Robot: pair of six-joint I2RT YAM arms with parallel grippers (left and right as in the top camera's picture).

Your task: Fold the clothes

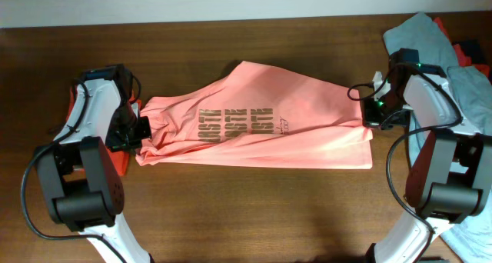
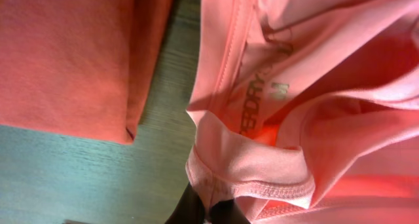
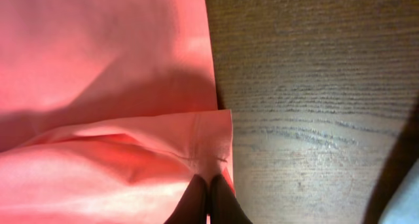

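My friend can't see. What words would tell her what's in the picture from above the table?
A salmon-pink T-shirt with tan lettering lies spread across a wooden table, the left pincer shut on one end and the right pincer on the other. A pile of other clothes, grey-blue and red-orange, sits at the far right.

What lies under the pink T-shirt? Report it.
Wooden table shows right at the edges of the pink T-shirt, so it rests on that. Anything beneath its middle is covered by cloth.
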